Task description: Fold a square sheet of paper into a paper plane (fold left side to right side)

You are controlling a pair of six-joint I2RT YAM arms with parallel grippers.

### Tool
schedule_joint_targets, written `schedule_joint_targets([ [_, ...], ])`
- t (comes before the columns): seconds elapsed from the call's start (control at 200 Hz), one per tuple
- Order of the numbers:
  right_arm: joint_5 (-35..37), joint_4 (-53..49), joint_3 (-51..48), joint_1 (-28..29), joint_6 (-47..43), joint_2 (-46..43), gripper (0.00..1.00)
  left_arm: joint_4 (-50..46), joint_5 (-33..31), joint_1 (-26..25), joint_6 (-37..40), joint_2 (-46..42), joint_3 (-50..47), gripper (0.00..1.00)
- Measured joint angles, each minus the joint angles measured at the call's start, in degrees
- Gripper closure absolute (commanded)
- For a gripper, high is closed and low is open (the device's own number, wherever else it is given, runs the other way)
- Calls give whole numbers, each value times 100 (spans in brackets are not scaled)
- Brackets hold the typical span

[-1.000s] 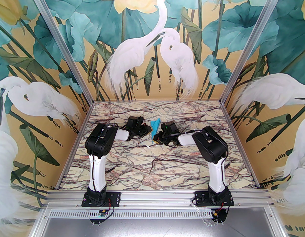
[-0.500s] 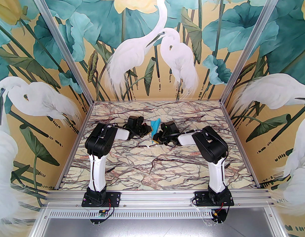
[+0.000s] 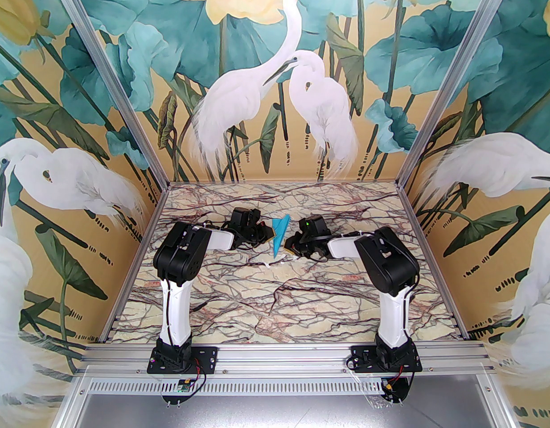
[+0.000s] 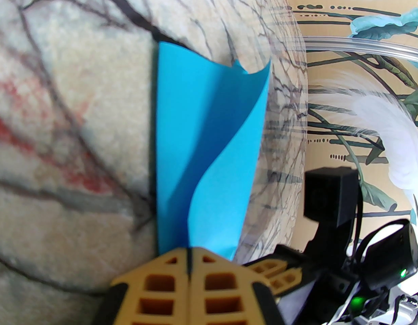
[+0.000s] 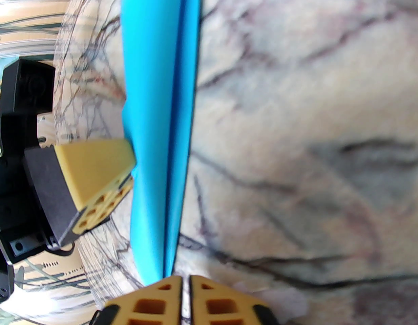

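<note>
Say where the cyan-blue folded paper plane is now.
Top view: the cyan-blue paper plane sits mid-table between the left gripper, shut on it, and the right gripper.

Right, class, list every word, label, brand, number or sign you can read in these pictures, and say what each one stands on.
No text in these pictures can be read.
The paper plane: plain blue, no writing or marks.
The small circuit board, low in the top view: any print on it is too small to read.

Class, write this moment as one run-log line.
left gripper: shut on plane | right gripper: shut, by plane's near end
</note>
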Motion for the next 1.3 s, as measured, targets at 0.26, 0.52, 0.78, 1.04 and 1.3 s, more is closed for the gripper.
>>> schedule_joint_targets([
  [0.26, 48, -299, 697, -125, -92, 214, 99, -33, -9, 0, 2, 0, 13, 97],
  [0.52, 149, -629, 1113, -299, -120, 588, 100, -39, -9, 0, 0, 0, 22, 96],
  [0.78, 142, -979, 1781, -372, -164, 986, 100, -39, -9, 0, 0, 0, 24, 97],
  [1.04, 42, -1014, 1869, -365, -157, 1134, 100, -42, -11, 0, -2, 0, 26, 97],
  [1.3, -83, -953, 2000, -297, -111, 1257, 100, -42, -11, 0, -2, 0, 26, 97],
])
